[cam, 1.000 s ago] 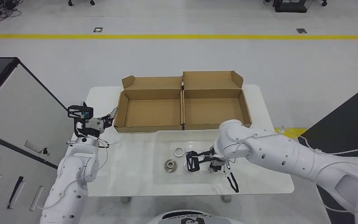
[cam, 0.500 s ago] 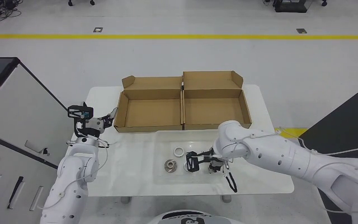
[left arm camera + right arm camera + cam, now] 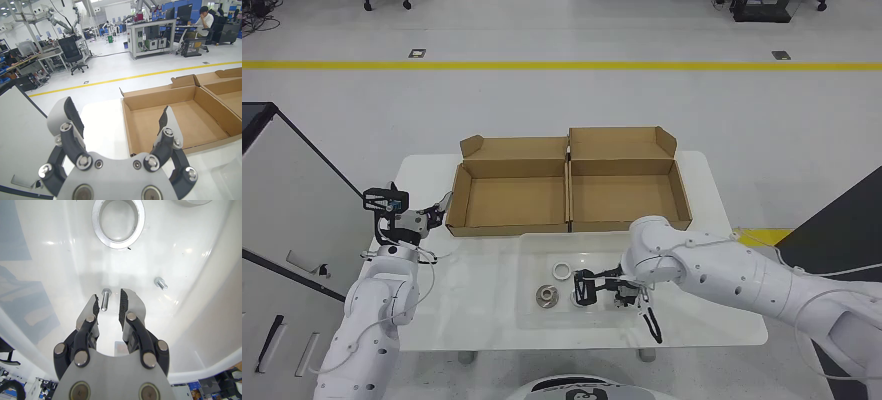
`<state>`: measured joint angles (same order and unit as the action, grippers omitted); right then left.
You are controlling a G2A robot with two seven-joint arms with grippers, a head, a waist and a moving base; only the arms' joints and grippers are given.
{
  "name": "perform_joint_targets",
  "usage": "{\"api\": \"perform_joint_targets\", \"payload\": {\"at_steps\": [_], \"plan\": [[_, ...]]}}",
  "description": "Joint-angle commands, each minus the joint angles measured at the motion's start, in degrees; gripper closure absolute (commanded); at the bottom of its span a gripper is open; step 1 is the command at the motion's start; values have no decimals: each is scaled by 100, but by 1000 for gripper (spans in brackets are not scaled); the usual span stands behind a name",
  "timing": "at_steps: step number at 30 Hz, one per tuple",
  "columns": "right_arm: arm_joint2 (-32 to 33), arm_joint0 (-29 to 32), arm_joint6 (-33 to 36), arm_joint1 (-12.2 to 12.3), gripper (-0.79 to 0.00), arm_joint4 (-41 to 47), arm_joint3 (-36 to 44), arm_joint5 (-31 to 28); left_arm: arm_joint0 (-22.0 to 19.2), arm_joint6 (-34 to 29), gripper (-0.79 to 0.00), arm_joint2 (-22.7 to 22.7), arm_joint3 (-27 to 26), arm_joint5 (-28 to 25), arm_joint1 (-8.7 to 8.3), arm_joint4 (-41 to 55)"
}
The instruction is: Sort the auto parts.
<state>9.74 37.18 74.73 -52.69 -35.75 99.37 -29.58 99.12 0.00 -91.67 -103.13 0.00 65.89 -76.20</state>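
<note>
Hovering low inside the white tray [image 3: 189, 332], the right end effector [image 3: 108, 294] is seen released, its jaws parted on either side of a long bolt [image 3: 104, 300] that lies flat on the tray floor. The bolt is bracketed but not clamped, and it sits closer to one pad than to the other. A short bolt [image 3: 160, 283] is spotted near it, apart from the fingers. A metal ring [image 3: 118, 222] is found just beyond the long bolt's head.

From the top view, the tray is placed at the lower centre of the frame on the table [image 3: 472, 300], and a small white ring [image 3: 560, 270] is noted in it as well. 2 open cardboard boxes are set side by side at the centre of the frame, touching each other: the left box [image 3: 512, 200] and the right box [image 3: 627, 195].

Over at the left of the frame, the left end effector [image 3: 119, 115] is held above the table's edge, just beside the left box. Its jaws are spread wide and nothing is held.
</note>
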Motion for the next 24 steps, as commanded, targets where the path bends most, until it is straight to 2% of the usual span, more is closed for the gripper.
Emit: {"api": "perform_joint_targets", "payload": {"at_steps": [1,3,5,6,16,24], "plan": [[0,2,-4,-15,-228,6,-25,-4,0,0,-785,0,0,0,0,0],[0,5,5,-34,-191,9,-61,4,0,0,-785,0,0,0,0,0],[0,3,34,-53,-34,18,-77,34,0,0,-785,0,0,0,0,0],[0,0,44,-62,0,25,-79,44,0,0,-785,0,0,0,0,0],[0,-273,80,12,0,385,204,80,0,0,-785,0,0,0,0,0],[14,-967,78,420,0,990,826,79,0,0,-785,0,0,0,0,0]]}}
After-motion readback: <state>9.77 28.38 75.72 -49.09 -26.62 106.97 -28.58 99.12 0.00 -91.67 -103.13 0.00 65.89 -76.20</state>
